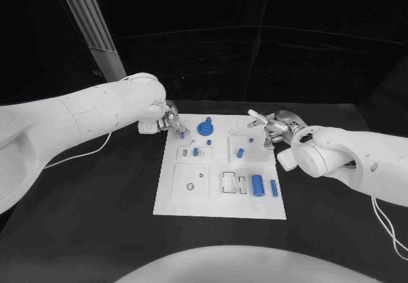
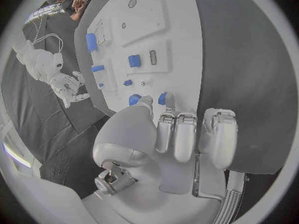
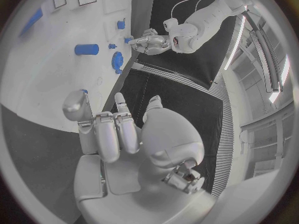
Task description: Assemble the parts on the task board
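Your left hand [image 1: 167, 122] sits at the far left corner of the white task board [image 1: 170, 200]. Its fingertips [image 2: 167, 100] pinch a small blue peg [image 1: 181, 135], likely to push it into its hole. Your right hand [image 1: 273, 128] waits by the far right edge, fingers apart, holding nothing. Beside the peg stands a round blue knob [image 1: 205, 127]. Two blue cylinders [image 1: 257, 183] lie near the front, still loose.

Black table [image 1: 102, 200] with the white task board [image 1: 217, 203] flat at its middle.
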Controlling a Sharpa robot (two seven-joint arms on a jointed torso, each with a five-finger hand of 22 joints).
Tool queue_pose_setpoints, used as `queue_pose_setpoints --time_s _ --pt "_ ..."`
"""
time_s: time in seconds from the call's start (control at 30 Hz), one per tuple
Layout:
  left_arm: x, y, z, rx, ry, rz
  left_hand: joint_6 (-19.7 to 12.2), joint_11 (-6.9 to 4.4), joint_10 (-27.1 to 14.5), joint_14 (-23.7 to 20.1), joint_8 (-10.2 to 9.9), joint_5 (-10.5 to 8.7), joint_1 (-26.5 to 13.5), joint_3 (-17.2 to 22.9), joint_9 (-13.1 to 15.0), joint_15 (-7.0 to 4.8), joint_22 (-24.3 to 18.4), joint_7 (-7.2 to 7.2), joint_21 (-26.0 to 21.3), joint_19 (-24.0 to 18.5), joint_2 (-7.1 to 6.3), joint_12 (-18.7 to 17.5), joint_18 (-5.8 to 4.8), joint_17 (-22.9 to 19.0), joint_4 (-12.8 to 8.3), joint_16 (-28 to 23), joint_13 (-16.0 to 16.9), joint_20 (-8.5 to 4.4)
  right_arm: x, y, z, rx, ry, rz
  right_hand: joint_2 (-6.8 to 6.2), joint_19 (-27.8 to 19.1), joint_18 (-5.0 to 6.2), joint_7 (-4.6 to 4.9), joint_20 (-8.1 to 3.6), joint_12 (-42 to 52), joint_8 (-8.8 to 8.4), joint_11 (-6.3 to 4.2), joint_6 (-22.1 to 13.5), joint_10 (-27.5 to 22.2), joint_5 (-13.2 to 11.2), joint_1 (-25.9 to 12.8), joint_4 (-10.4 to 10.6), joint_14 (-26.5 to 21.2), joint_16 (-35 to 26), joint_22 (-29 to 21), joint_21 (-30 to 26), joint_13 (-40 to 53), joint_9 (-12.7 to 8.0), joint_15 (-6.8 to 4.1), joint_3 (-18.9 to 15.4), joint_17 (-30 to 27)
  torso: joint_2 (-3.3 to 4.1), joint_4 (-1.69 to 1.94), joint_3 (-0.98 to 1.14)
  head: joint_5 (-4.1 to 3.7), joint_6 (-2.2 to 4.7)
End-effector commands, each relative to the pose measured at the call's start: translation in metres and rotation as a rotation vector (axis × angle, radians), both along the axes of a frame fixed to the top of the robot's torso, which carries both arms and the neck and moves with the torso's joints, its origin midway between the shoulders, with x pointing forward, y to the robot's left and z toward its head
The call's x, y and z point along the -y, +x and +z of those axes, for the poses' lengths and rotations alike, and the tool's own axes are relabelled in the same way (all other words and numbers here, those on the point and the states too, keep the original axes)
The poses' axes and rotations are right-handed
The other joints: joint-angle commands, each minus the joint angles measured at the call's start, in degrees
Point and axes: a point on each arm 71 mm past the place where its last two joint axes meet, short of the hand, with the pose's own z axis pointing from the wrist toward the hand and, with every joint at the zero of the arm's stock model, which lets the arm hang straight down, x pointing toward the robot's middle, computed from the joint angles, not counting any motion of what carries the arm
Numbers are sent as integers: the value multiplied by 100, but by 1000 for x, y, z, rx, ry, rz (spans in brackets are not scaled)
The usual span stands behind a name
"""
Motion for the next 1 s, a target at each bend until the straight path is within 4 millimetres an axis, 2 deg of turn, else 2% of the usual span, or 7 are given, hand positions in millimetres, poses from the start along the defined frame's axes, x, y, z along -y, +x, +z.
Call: queue_pose_setpoints --time_s 0.03,0.47,0.53,0.67,0.9,1.0 --pt "1 0 0 -13 6 -10 54 -17 597 594 -19 39 57 34 -9 -41 1509 1 23 616 9 14 -38 1509 -4 17 1498 -26 0 0 1 5 -1 6 56 29 31 -8 -8 17 34 -31 -44 307 21 13 2 239 24 536 7 1223 -9 -41 -29 1077 -2 10 1 -11 -12" --pt "3 -1 -2 -21 9 -15 72 -21 597 594 -25 90 87 71 -23 -44 1509 -5 23 616 44 14 -38 1509 -2 17 1498 -28 -1 0 1 4 -2 7 63 32 31 -8 -8 15 36 -30 -46 304 22 18 2 238 24 538 7 1219 -10 -41 -30 1076 -2 2 -2 -13 -12" --pt "3 -1 -2 -21 10 -14 75 -28 597 594 -46 196 130 143 -45 -51 1509 -10 23 616 119 14 -38 1509 2 17 1498 -32 -1 0 1 4 -2 7 67 30 32 -8 -8 14 37 -30 -47 303 23 21 2 238 24 537 2 1218 -10 -40 -30 1076 -2 -2 -3 -13 -17" --pt "3 0 -2 -23 12 -13 77 -32 597 594 -68 499 192 223 -71 -57 1509 -16 23 616 106 14 -38 1509 0 17 1498 -40 -1 0 1 4 -2 6 67 30 32 -8 -8 14 37 -30 -47 303 23 21 2 238 24 537 2 1218 -10 -40 -30 1076 0 2 -4 -20 -14" --pt "2 1 -3 -24 14 -10 80 -33 597 594 -70 542 208 246 -75 -58 1509 -17 23 616 101 14 -38 1509 -2 17 1498 -41 -1 0 1 4 -3 7 67 30 32 -8 -8 14 37 -30 -47 303 23 21 2 238 24 537 2 1218 -10 -40 -30 1076 -6 -3 -1 -24 -15" --pt "2 1 -3 -24 12 -10 80 -33 597 594 -70 542 209 246 -75 -58 1509 -18 23 616 101 14 -38 1509 -2 17 1498 -41 -1 0 1 4 -4 7 67 30 32 -8 -8 14 37 -30 -47 303 23 21 2 238 24 537 2 1218 -10 -40 -30 1076 -6 7 0 -31 -14"
